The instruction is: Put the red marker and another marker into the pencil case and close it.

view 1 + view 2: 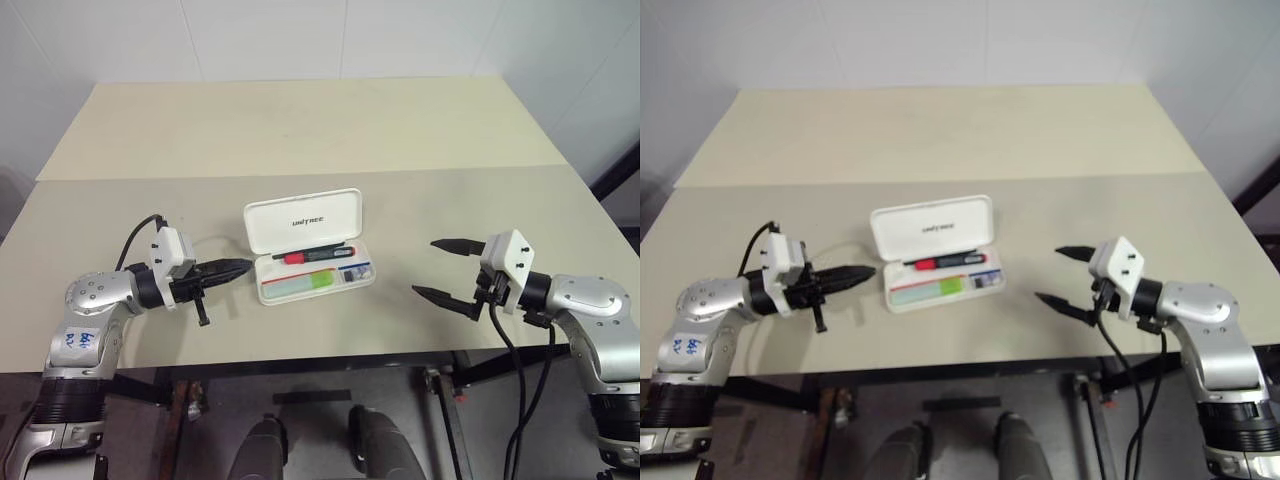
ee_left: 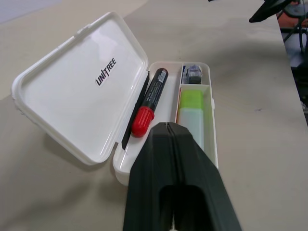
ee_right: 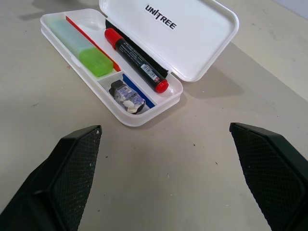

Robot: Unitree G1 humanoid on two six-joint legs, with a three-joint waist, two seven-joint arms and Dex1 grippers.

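Observation:
The white pencil case [image 1: 303,220] lies open in the middle of the table, its lid standing up at the back. Inside, the red marker [image 1: 318,255] lies along the hinge side, and the pale green highlighter [image 1: 300,284] rests in the front compartment. My left gripper [image 1: 243,267] is shut and empty, its tip just left of the case's left end. To the right of the case, well apart from it, my right gripper [image 1: 442,268] stands wide open with nothing between its fingers. The left wrist view shows the marker [image 2: 150,99] and highlighter [image 2: 191,117] inside the case.
A small dark grey lump [image 3: 126,96] sits in the case's small end compartment. The table [image 1: 300,130] stretches far behind the case, with a seam across it. Its front edge runs just below both grippers.

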